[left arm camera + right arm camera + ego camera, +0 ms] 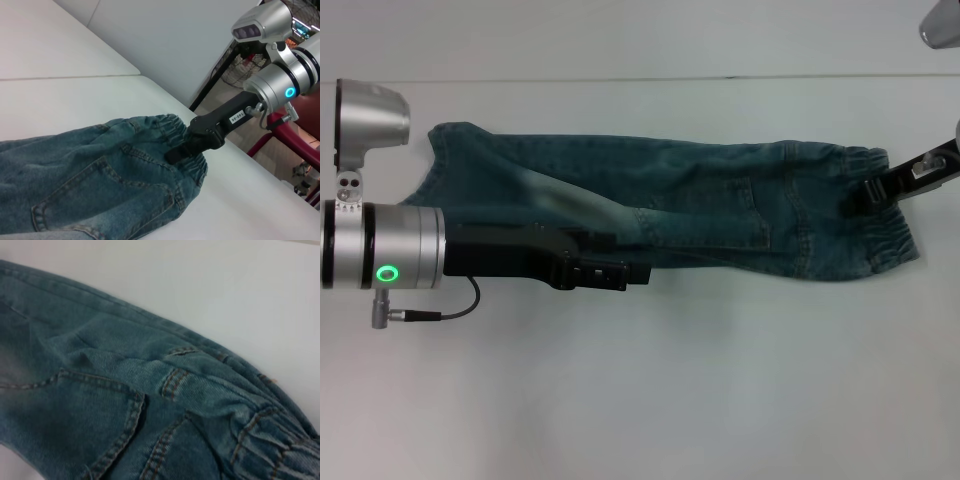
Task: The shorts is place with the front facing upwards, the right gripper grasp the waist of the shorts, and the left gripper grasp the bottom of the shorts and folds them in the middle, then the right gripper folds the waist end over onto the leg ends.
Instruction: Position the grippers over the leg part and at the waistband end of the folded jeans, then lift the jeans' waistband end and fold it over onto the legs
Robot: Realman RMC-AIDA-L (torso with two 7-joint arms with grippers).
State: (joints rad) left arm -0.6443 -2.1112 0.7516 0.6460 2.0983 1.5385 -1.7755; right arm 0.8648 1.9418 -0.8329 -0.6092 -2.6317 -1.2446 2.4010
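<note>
The left gripper [610,268] lies low at the near edge of the shorts [700,205], its black body stretched along the table [640,400] from the silver arm with the green ring. Its fingers stand apart over the near fold of the denim, about midway along the garment, though the dark claw hides whether cloth lies between them. Out beyond its tip the shorts lie flat, folded lengthwise, with a stitched back pocket [715,215] just past the claw. The leg ends [438,165] sit back alongside the left arm, on its far side, well behind the fingertips. The waist [875,215], a ruched elastic band, lies farthest from this claw, at the opposite end of the shorts. There the right gripper [182,147] comes in from the table's edge, its black fingers closed on the gathered band at its middle, as the left wrist view shows plainly. The band puckers around that grip.
</note>
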